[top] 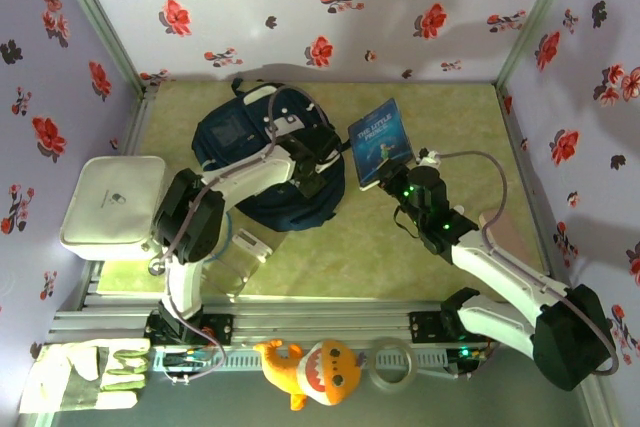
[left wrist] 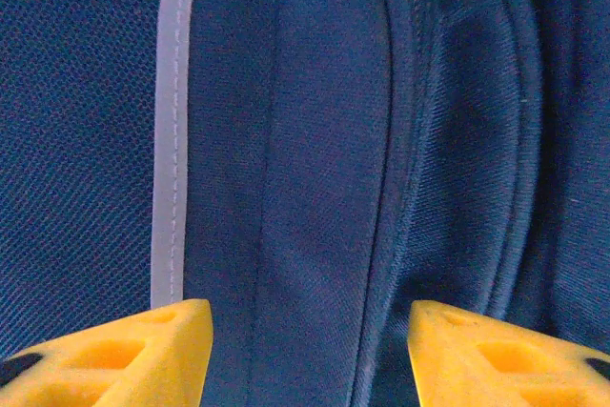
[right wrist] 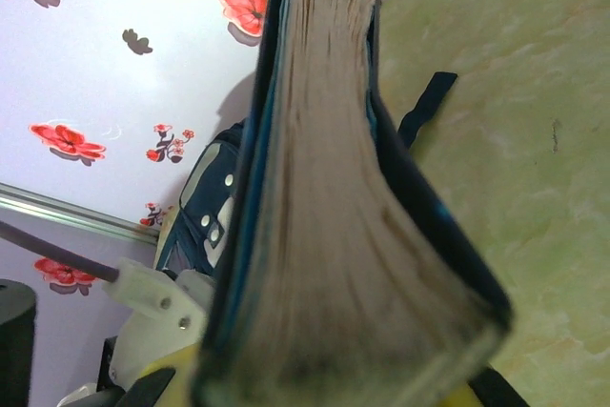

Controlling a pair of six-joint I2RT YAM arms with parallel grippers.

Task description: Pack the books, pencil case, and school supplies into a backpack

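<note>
Over the table (top: 450, 117), top external view: the backpack (top: 225, 137) lies slightly left of centre, with the left tool (top: 312, 165) down on its right flank. The right tool (top: 395, 185) is clenched on the near edge of the Little Prince book (top: 381, 141), which is lifted, cover up and tilted, just beside the backpack's right side. Left wrist view: the yellow fingers (left wrist: 143, 350) stand apart over flat navy fabric, with a stitched seam (left wrist: 396, 140) between them and the white trim line (left wrist: 172, 140) just to one side. No cloth is bunched or pinched that I can see, so I read this tool as released, very close to the cloth. Right wrist view: the book is edge-on with its page block toward the lens. The backpack lies beyond it, and a dark strap (right wrist: 424, 107) lies on the table. Risks, as judgement: no open mouth is visible, so a pinch on the outer layer alone may lift the bag without opening it. The book is held at one end and could pivot or slip. Its corner could snag the rim or strap. The arms are close and could clash.
</note>
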